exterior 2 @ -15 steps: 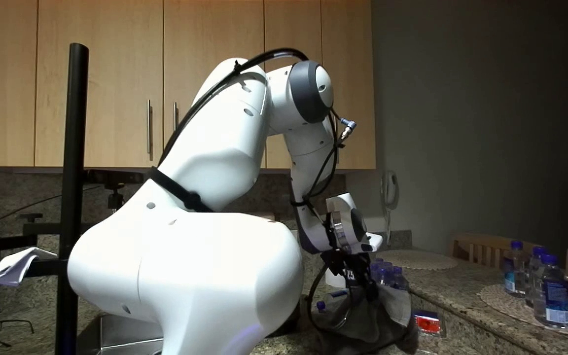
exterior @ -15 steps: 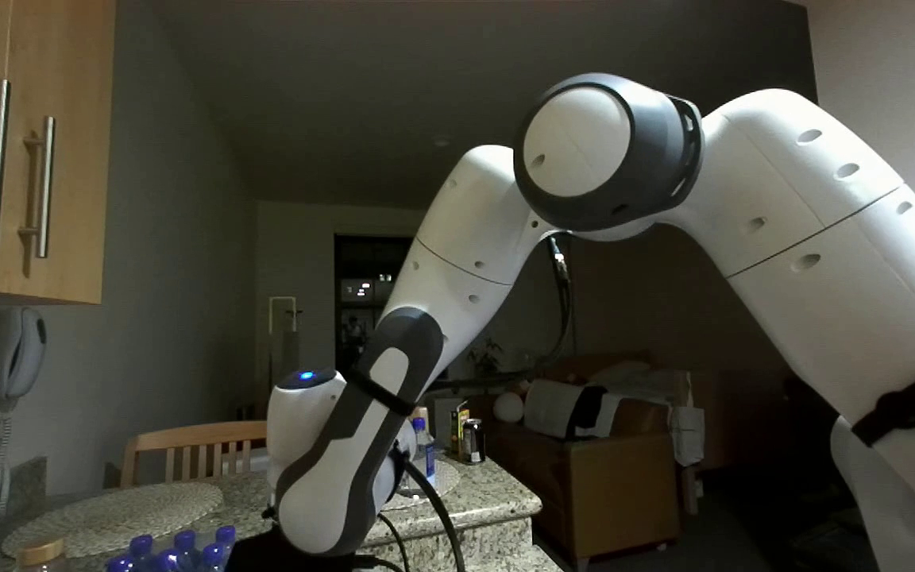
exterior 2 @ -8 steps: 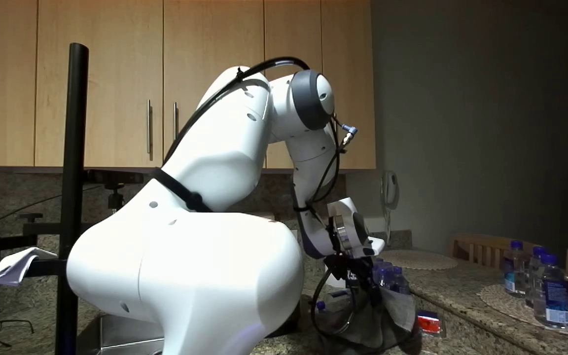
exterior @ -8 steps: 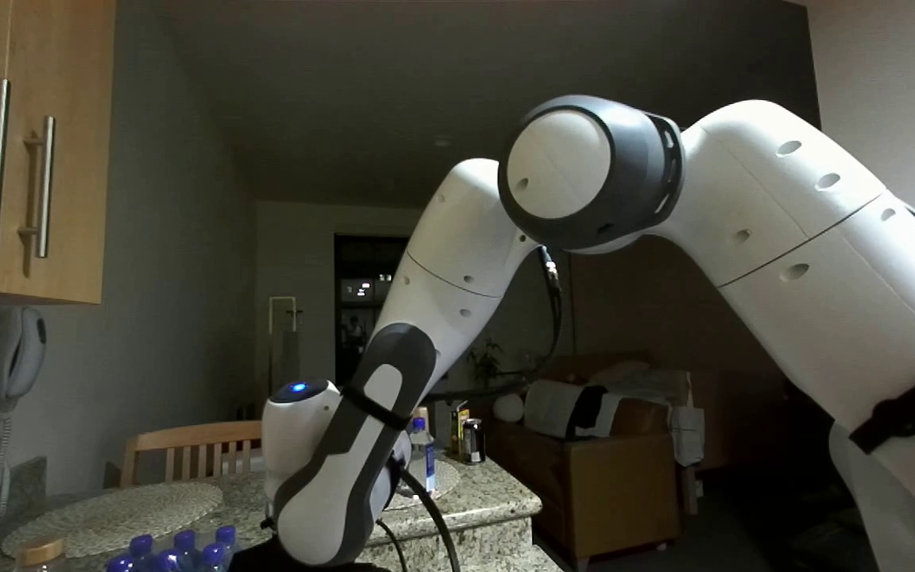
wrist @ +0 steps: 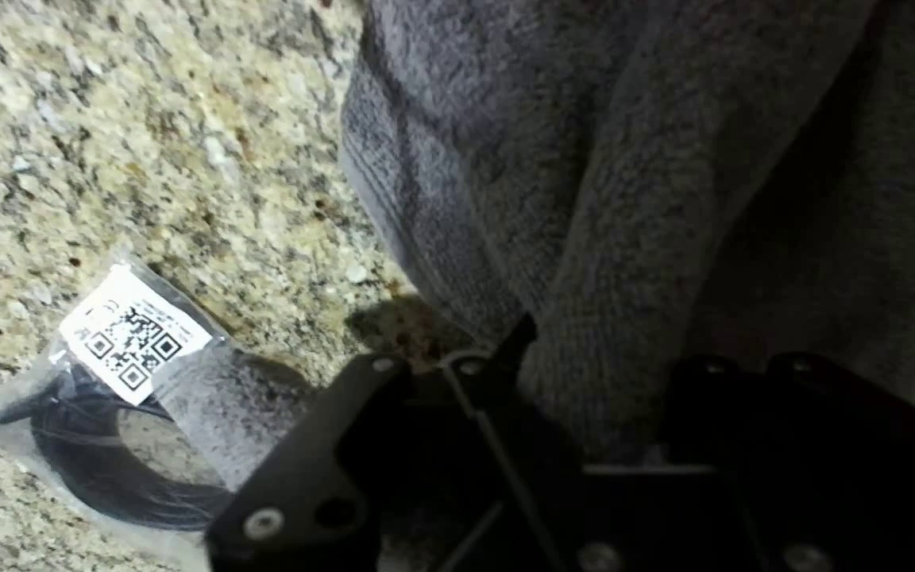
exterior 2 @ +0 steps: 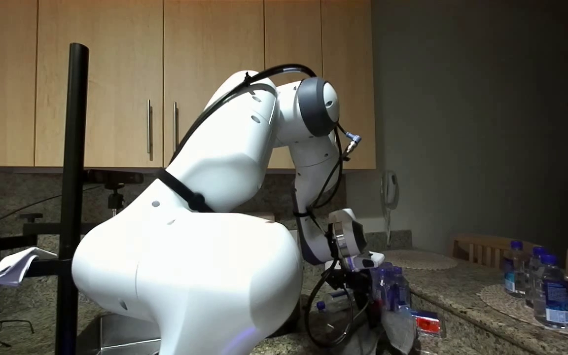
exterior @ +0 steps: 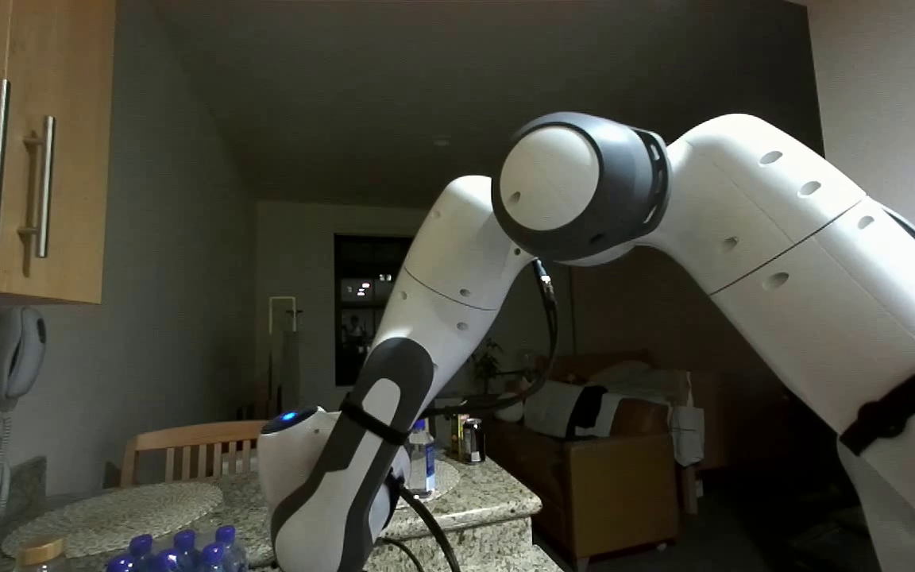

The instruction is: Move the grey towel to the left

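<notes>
The grey towel [wrist: 505,119] is bunched and folded over the speckled counter [wrist: 148,143] in the wrist view. Part of it runs up between the fingers of my gripper [wrist: 596,342], which press on it from both sides. The right fingertip is hidden in the dark. In an exterior view the gripper [exterior 2: 363,308] is low over the counter, and part of the towel [exterior 2: 397,328] hangs beside and below it. The bottom of the towel is cut off there. Another exterior view shows only the arm [exterior: 330,492]; its gripper and the towel are out of frame.
A clear packet [wrist: 136,342] with a cable lies left of the towel. Several bottles [exterior 2: 392,288] stand just behind the gripper. A red packet [exterior 2: 428,323] lies to the right. More bottles [exterior 2: 555,296] stand on the raised ledge. A sink [exterior 2: 126,340] is near the arm's base.
The arm has moved down. The gripper and towel have sunk lower with it, and the bottles behind show more. In an exterior view the black gripper part has dropped out of frame.
</notes>
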`<state>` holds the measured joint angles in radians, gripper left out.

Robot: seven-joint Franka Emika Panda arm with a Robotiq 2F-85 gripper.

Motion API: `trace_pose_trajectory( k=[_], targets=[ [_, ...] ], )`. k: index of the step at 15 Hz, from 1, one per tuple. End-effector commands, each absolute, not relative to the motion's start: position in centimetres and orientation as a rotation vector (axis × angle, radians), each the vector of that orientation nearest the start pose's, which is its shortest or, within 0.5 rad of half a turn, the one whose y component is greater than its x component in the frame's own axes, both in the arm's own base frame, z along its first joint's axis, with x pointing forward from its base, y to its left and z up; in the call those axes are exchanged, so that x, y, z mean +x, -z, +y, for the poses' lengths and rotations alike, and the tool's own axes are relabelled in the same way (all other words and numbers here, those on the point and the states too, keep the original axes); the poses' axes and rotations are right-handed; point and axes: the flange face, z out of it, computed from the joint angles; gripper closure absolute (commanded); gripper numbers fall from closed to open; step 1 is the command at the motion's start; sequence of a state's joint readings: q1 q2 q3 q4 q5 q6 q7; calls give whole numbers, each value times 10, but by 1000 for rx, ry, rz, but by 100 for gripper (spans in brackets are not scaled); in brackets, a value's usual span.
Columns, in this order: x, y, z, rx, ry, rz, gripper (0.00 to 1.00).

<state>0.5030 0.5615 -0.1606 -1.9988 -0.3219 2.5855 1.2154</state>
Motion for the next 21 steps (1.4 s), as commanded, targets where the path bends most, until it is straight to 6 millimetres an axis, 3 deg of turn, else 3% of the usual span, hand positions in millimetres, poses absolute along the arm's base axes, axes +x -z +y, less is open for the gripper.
trace_pose_trajectory(
  k=[1,6,9,15,21],
  targets=[
    [573,-181,209,-3214,228,833,54],
    [581,-194,210,-3259,160,730,23],
    [583,-203,217,-3303,-4,610,4],
    [580,-228,222,-3339,-243,417,0],
    [574,-268,213,-3348,-298,326,0]
  ],
)
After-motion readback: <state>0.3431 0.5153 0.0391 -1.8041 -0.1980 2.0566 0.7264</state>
